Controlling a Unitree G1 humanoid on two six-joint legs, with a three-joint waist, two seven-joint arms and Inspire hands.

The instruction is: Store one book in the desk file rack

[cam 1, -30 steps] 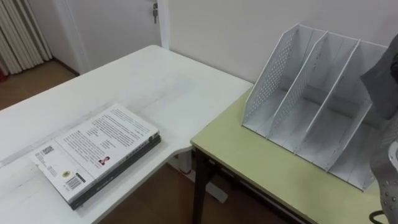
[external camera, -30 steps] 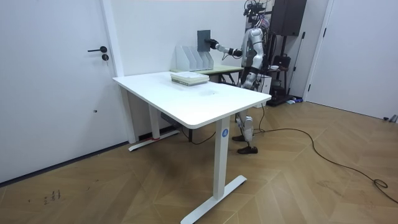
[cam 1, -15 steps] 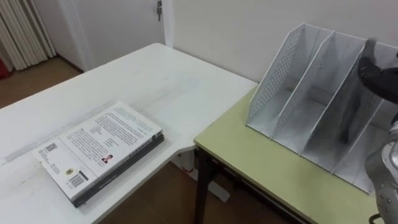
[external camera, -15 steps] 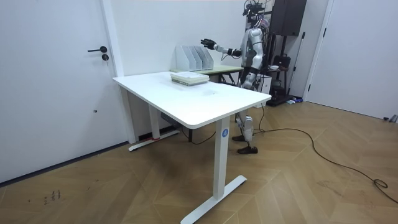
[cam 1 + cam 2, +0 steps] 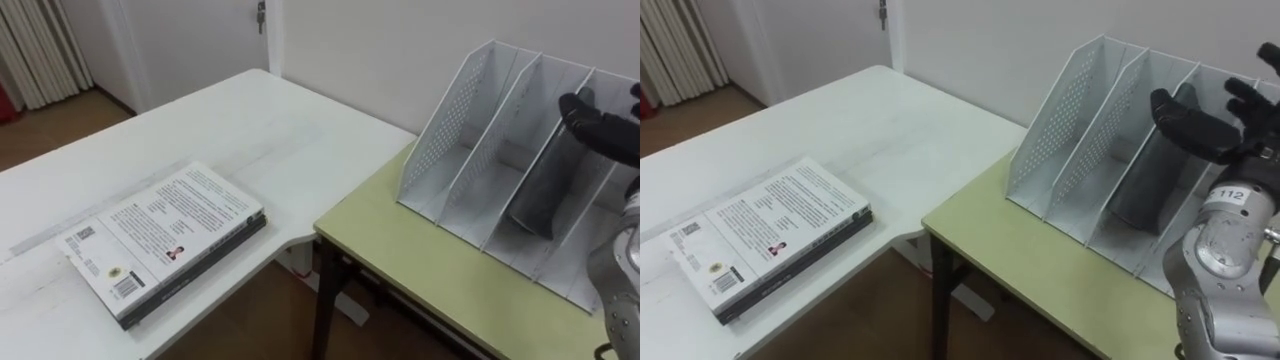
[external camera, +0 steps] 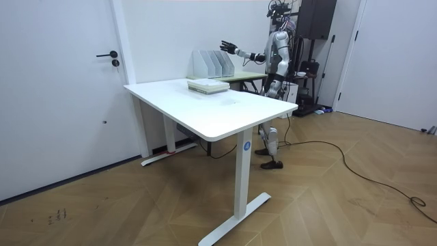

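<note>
Standing tilted in the file rack (image 5: 440,130), book (image 5: 545,190) sits below splayed right robot hand (image 5: 1212,135).

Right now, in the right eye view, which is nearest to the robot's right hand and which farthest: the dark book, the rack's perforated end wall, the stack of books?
1. dark book, standing in the file rack, just under the open right hand.
2. perforated end wall, at the rack's left end.
3. stack of books, far left on the white table.
</note>
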